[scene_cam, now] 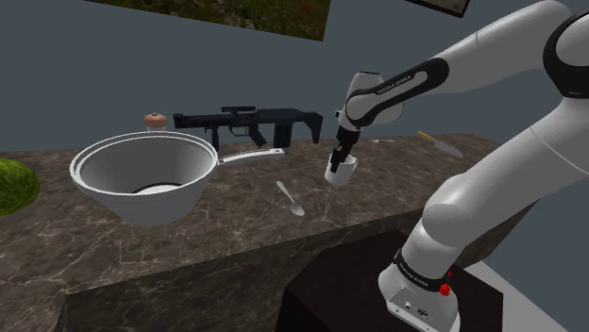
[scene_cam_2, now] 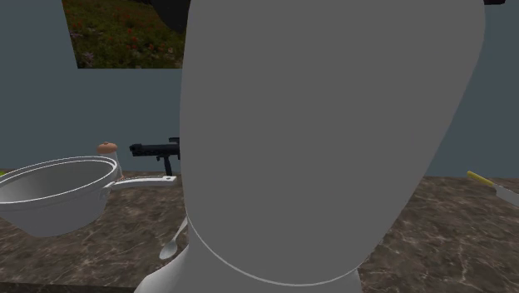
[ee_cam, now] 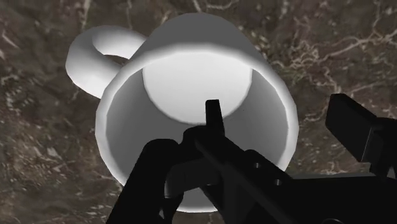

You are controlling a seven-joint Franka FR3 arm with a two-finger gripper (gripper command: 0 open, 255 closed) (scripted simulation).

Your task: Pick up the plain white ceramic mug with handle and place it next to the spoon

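Note:
The white mug [scene_cam: 341, 171] with its handle [ee_cam: 95, 57] stands on the dark marble counter [scene_cam: 236, 222], right of the spoon [scene_cam: 293, 200] in the shoulder view. My black gripper [scene_cam: 337, 158] comes down over its rim from above. Seen from the wrist, the mug [ee_cam: 191, 70] is looked into from above. My gripper [ee_cam: 283, 118] is open: one finger [ee_cam: 213, 114] is inside the cup, the other outside its wall, neither pressing it. The spoon [scene_cam_2: 170, 245] lies near the counter's front.
A large white pan [scene_cam: 142, 174] with a long handle sits at the shoulder view's left, a black rifle [scene_cam: 247, 123] and a small brown object [scene_cam: 156, 120] behind it. A yellow-handled knife [scene_cam: 444, 143] lies far right, a green melon [scene_cam: 14, 184] far left. My grey arm [scene_cam_2: 333, 141] looms in the second exterior view.

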